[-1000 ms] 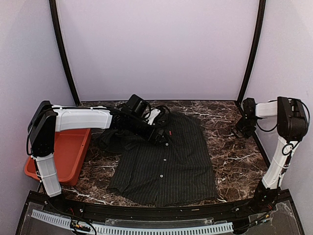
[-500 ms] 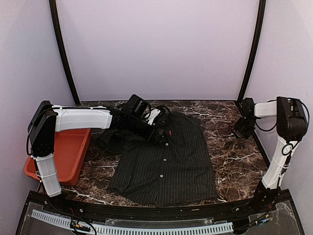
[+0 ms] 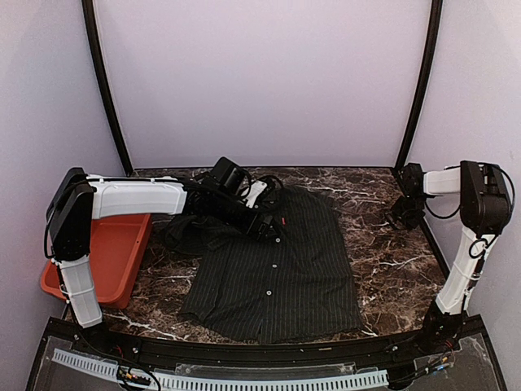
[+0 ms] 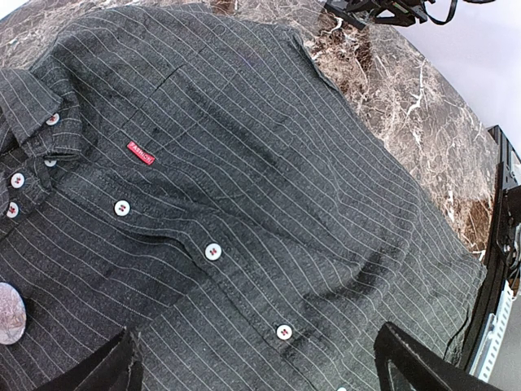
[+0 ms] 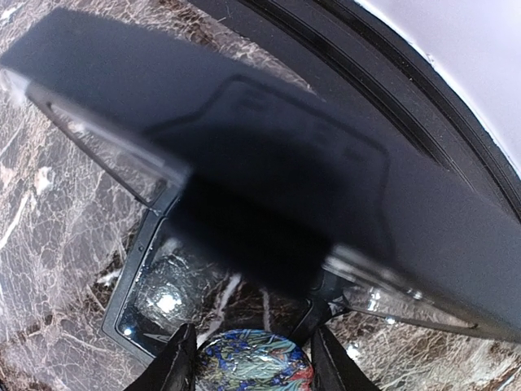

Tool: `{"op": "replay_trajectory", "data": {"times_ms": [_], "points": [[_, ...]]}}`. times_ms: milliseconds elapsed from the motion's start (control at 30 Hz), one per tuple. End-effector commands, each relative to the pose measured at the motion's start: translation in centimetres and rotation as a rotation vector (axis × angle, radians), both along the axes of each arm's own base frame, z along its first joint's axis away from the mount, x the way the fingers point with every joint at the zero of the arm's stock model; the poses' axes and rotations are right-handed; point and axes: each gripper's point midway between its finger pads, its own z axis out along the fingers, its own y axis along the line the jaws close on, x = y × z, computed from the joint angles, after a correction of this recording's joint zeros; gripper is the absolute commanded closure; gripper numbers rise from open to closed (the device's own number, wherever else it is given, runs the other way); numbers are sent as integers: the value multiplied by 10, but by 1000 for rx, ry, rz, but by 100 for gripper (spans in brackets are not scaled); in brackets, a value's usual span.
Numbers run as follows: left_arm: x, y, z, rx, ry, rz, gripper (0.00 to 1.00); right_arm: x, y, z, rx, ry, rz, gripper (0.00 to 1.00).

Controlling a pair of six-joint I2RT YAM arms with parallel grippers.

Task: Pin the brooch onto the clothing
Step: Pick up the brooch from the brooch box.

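Note:
The dark pinstriped shirt (image 3: 277, 269) lies flat on the marble table, collar to the rear. My left gripper (image 3: 267, 230) hovers over its collar and placket. In the left wrist view the shirt (image 4: 269, 171) fills the frame, with white buttons and a red tag (image 4: 140, 152). The left gripper (image 4: 269, 362) is open, its fingers wide apart at the bottom corners. My right gripper (image 3: 400, 216) is at the right rear. In the right wrist view it (image 5: 252, 362) is closing on a round blue-green brooch (image 5: 252, 365), over a clear case (image 5: 155, 301) with its lid raised.
An orange-red bin (image 3: 114, 252) stands at the table's left edge beside the left arm. A pale round disc (image 4: 10, 314) rests on the shirt at the left edge of the left wrist view. Black frame posts stand at both rear corners.
The right gripper has shifted very slightly near the case. The left arm and the shirt have not moved.

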Motion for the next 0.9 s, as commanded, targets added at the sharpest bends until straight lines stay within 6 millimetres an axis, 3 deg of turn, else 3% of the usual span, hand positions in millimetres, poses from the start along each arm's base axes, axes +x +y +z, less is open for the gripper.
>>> {"op": "replay_trajectory", "data": {"times_ms": [0, 567, 867], "points": [[-4, 0, 6, 4, 0, -4, 1, -39, 24, -36, 101, 171, 13, 58], [-2, 2, 10, 6, -12, 10, 1, -41, 39, -1, 104, 90, 52, 62], [1, 4, 32, -32, -83, 12, 1, -51, 83, 27, 97, 36, 167, 62]]}}
